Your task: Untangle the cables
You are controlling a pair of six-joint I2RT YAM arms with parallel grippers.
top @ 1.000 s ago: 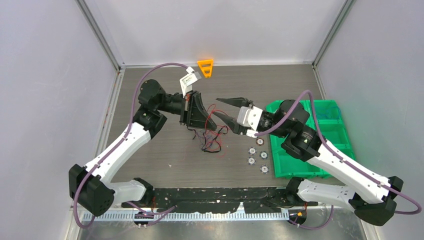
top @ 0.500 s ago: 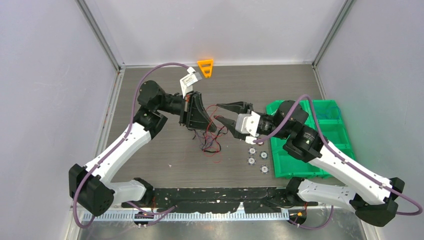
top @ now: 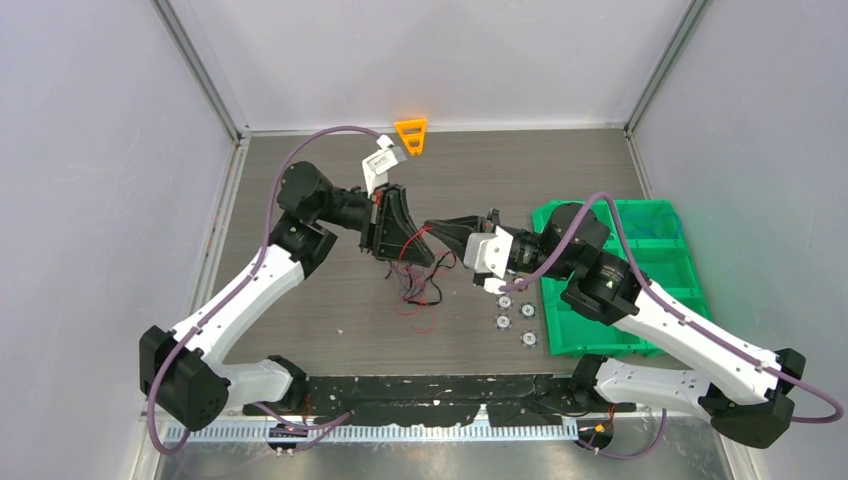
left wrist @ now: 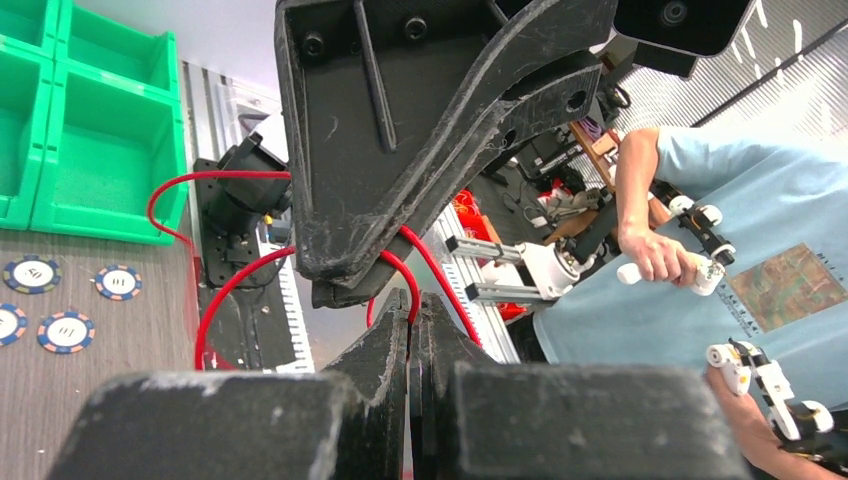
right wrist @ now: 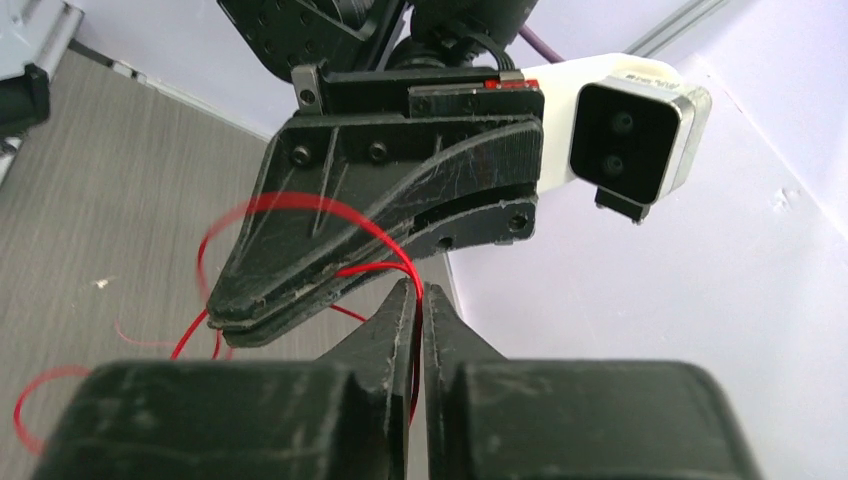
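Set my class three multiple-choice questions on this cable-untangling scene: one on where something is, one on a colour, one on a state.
1. Where is the orange piece?
A) at the far edge of the table
B) inside the green bin
C) between the arm bases

2. What colour is the cable pinched by the left gripper and the right gripper?
A) white
B) red
C) blue

3. How do the two grippers stand?
A) both wide open
B) only the left shut
C) both shut

Answers:
1 A: the top view shows it by the back wall.
2 B: both wrist views show a red strand entering the fingertips.
3 C: each wrist view shows its own fingers closed together on the cable.
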